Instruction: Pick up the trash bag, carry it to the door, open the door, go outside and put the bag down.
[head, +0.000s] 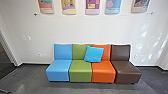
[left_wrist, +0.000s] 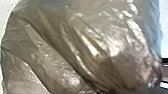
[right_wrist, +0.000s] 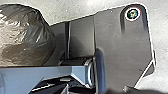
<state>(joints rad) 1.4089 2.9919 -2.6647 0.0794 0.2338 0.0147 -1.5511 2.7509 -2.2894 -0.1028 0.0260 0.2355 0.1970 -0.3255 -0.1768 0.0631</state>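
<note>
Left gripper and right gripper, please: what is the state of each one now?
Left gripper: open or closed cannot be told; the trash bag shows large in its wrist view.
Right gripper: cannot be told either; the bag also shows there.

A: Boxy, smooth, armless seats (head: 80, 75) in blue, green, orange, brown. Tally?
B: Four. Square bright-blue cushion (head: 93, 54), one.
A: Rectangular, multicoloured wall posters (head: 92, 6)?
B: Five. Shiny brownish-grey plastic trash bag (left_wrist: 75, 50), one.
</note>
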